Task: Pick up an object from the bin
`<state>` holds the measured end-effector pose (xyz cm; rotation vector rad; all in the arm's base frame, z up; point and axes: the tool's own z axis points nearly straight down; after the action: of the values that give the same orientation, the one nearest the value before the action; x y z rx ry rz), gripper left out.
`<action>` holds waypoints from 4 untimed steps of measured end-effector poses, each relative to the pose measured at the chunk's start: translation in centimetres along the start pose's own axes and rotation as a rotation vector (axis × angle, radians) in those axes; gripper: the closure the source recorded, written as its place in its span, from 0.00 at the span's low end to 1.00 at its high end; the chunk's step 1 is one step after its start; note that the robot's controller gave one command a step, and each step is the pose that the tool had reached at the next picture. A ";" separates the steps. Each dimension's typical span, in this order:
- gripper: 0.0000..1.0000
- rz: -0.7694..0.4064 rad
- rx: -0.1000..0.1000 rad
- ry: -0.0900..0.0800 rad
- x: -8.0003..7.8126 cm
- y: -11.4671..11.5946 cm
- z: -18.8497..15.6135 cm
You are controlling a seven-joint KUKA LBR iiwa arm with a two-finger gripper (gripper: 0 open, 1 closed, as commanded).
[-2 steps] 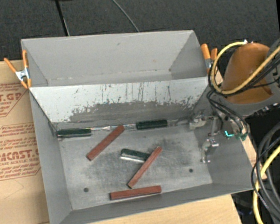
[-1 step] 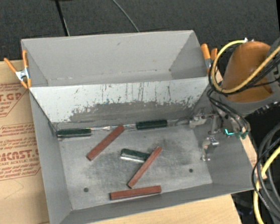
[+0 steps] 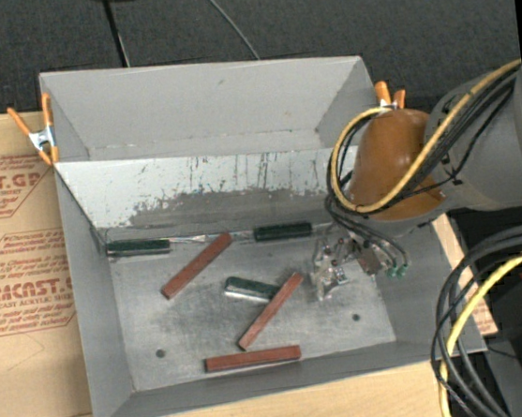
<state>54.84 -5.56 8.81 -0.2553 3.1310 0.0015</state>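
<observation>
The gripper point(image 3: 329, 276) hangs low over the right part of the bin point(image 3: 100, 317) floor, just beside the upper end of a slanting reddish-brown stick point(image 3: 270, 311) in the floor's middle. Whether the claw is spread or pressed together cannot be told. A short dark green cylinder point(image 3: 249, 289) lies just left of that stick. 2 more brown sticks lie apart from it — the upper-left stick point(image 3: 197, 265) and the front stick point(image 3: 252, 358).

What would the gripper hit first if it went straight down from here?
Probably the bare bin floor, just right of the upper end of the slanted red-brown stick. The gripper sits close beside that end, so it may clip it; depth unclear.
</observation>
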 end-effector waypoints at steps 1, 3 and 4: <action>0.00 0.000 0.001 0.000 0.0 0.0 0.0; 1.00 -0.078 0.004 -0.022 -0.5 9.6 1.1; 1.00 -0.078 0.004 -0.022 -0.5 9.6 1.1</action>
<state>53.78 4.02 7.68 -0.3743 3.0963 -0.0021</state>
